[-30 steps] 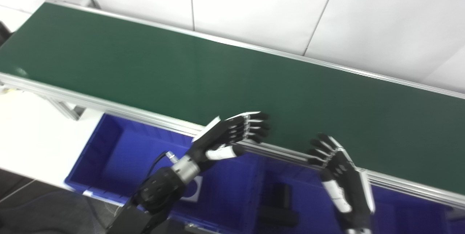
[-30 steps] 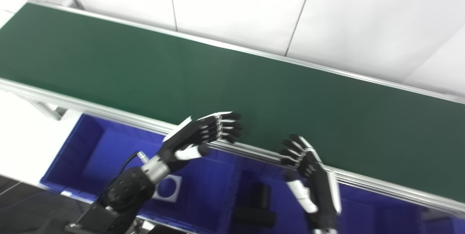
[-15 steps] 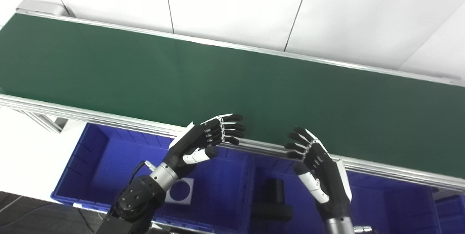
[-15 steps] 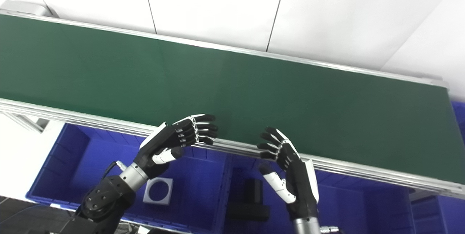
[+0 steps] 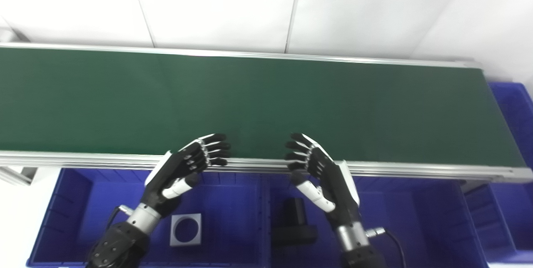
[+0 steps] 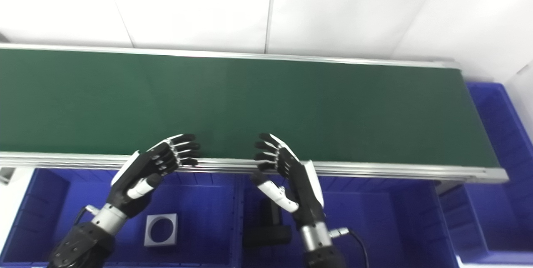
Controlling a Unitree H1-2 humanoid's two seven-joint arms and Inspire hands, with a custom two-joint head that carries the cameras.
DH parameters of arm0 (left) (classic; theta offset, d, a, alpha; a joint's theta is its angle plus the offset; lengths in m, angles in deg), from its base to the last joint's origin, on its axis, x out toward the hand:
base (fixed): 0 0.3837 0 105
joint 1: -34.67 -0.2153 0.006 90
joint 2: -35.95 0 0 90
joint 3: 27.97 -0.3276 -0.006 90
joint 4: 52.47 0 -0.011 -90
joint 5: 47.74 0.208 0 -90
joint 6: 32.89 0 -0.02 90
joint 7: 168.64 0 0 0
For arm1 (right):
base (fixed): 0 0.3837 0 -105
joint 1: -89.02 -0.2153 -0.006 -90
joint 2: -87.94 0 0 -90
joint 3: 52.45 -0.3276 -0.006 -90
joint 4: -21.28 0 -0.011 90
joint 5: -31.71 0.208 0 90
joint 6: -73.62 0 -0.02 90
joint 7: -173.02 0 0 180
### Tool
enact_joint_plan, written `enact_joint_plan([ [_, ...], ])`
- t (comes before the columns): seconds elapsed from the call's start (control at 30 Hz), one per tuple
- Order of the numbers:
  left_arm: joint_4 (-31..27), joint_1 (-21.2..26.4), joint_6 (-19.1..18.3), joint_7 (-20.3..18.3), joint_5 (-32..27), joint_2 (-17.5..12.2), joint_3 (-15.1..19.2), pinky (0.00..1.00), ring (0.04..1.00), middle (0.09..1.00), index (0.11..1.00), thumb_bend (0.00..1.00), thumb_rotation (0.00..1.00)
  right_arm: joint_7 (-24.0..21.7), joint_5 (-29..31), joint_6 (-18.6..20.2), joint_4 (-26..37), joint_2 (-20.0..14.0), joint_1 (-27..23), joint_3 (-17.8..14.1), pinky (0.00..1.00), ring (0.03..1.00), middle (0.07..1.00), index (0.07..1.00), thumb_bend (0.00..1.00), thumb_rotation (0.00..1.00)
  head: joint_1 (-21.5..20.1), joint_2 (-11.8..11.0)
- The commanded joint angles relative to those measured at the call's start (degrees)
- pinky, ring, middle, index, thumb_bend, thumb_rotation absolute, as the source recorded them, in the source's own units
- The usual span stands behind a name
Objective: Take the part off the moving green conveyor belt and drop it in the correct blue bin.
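Note:
The green conveyor belt (image 5: 266, 101) runs across the view and carries no part that I can see. My left hand (image 5: 183, 167) is open and empty, its fingers over the belt's near rail. My right hand (image 5: 318, 170) is open and empty too, fingers spread at the same rail, a hand's width to the right. Below them, the left blue bin (image 5: 83, 201) holds a grey square part with a round hole (image 5: 185, 229). The middle blue bin (image 5: 399, 218) holds a black part (image 5: 293, 220).
The belt's aluminium near rail (image 5: 416, 169) crosses in front of the bins. Another blue bin (image 5: 514, 105) stands past the belt's right end. A white panelled wall (image 5: 266, 6) rises behind the belt.
The camera has swung right, so the belt now lies level and its right end shows. Both hands stay open at the near rail.

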Motion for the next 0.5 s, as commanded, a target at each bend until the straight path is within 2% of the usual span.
enact_joint_plan([
  [0.0, -0.3, 1.3, 2.7, -1.6, -1.4, -0.6, 0.6, 0.7, 0.745, 0.779, 0.807, 0.99, 0.64, 1.0, 0.0, -2.7, 0.5, 0.9, -0.6, 0.4, 0.61, 0.705, 0.784, 0.84, 0.67, 0.68, 0.1, 0.2],
  [0.47, -1.6, 0.8, 2.4, -1.5, -0.5, -0.1, 0.7, 0.69, 0.736, 0.773, 0.802, 1.0, 0.62, 1.4, 0.7, -3.1, 1.3, 0.3, 0.0, 0.4, 0.61, 0.703, 0.786, 0.838, 0.67, 0.68, 3.0, 0.4],
])
